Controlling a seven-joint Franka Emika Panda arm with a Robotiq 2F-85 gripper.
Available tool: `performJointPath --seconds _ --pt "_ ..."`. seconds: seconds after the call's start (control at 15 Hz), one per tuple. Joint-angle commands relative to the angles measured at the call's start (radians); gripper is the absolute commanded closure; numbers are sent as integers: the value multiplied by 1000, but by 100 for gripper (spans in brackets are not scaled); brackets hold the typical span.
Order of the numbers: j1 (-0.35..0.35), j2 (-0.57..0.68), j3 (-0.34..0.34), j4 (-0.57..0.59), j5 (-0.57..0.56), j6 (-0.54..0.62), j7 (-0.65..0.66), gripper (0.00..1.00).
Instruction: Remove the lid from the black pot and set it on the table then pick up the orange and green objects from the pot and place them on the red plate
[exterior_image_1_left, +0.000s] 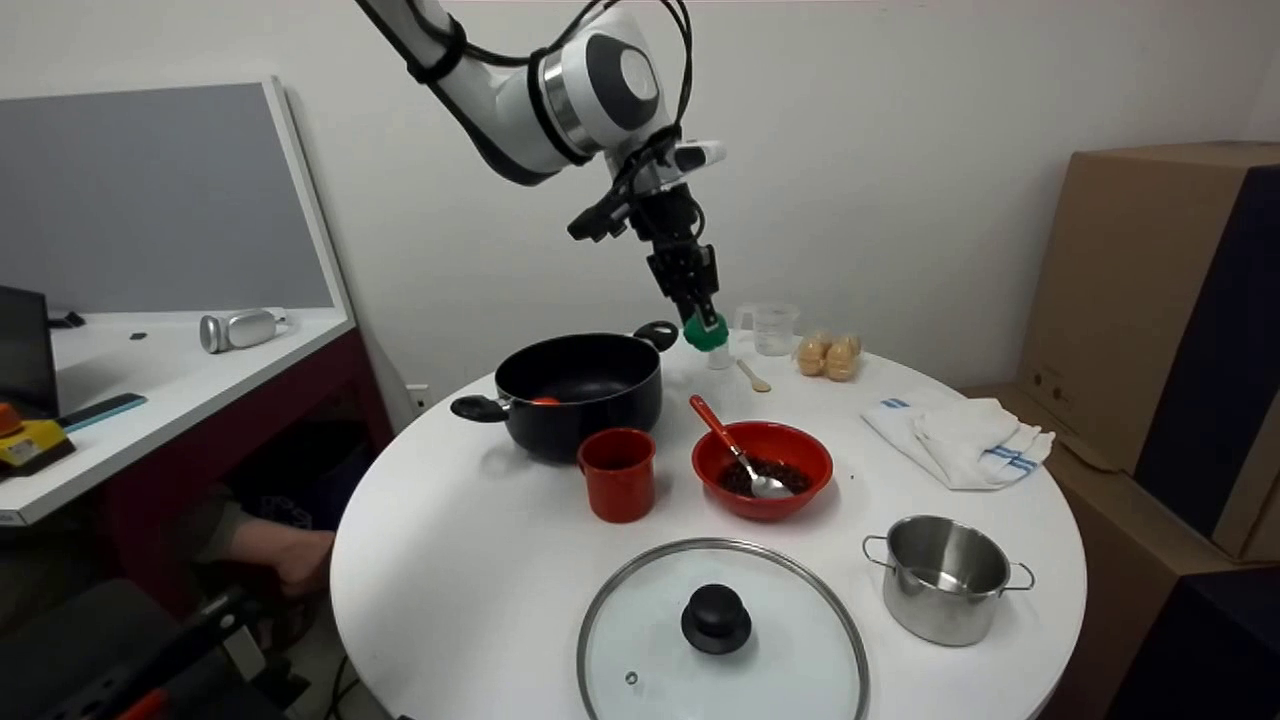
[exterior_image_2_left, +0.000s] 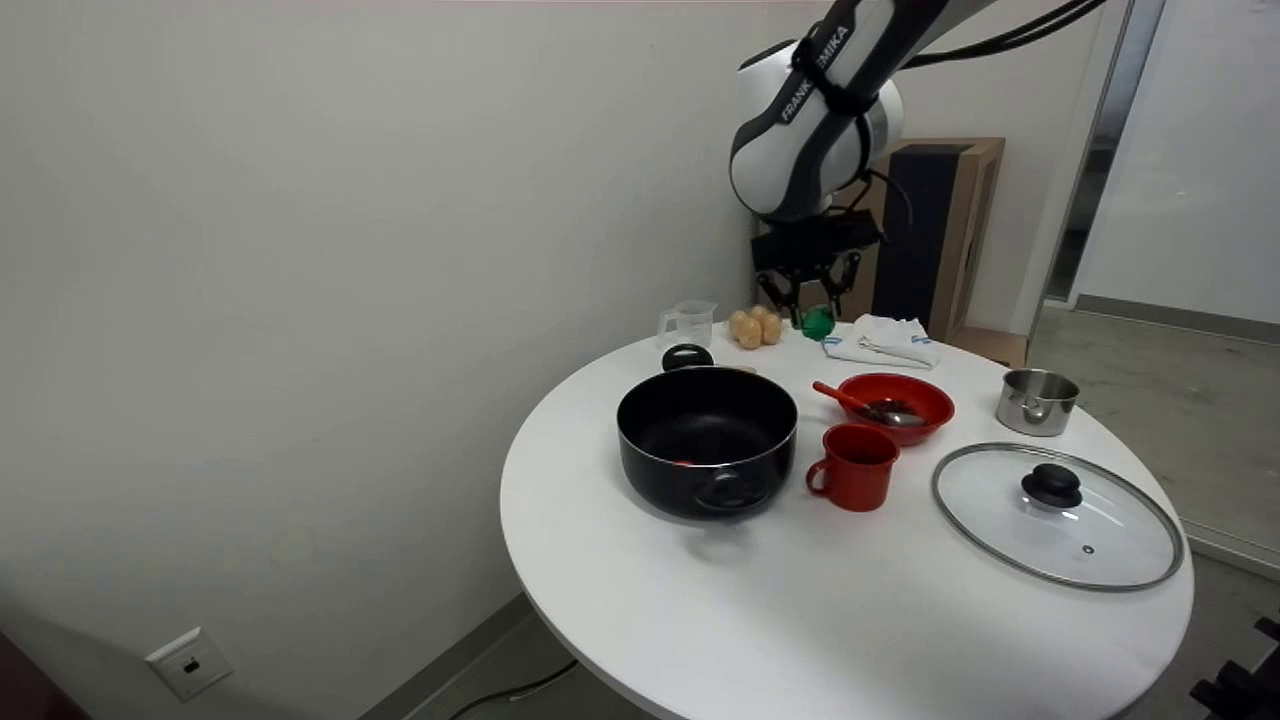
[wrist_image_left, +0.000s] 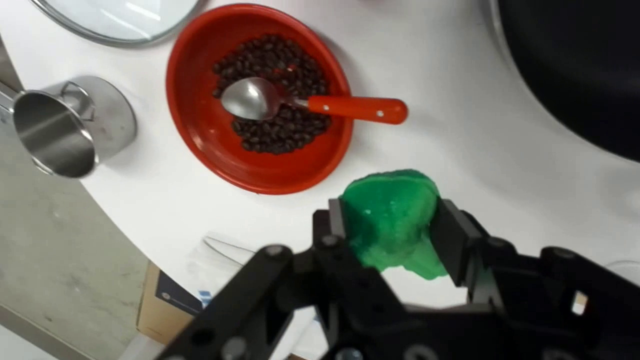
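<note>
My gripper is shut on the green object, with a finger pressed to either side of it. It hangs above the far part of the white table, beyond the red plate in an exterior view. In the wrist view the red plate lies up and left of the jaws; dark beans and a spoon rest in it. The black pot stands uncovered, and a bit of the orange object shows inside. Flat on the table lies the glass lid, knob up.
A red cup stands between pot and plate. The spoon's red handle juts over the plate's rim toward the pot. Around them are a steel pot, a towel, brown egg-like pieces, a clear jug and a wooden spoon.
</note>
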Motion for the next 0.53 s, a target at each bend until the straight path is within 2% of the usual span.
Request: performJointPath --seconds 0.0,0.2,0.47 --pt "-33 -67 -24 -155 7 79 93 80" --pt "-52 -19 -54 -182 -11 153 142 80" --pt "-70 53 -67 -172 3 149 164 80"
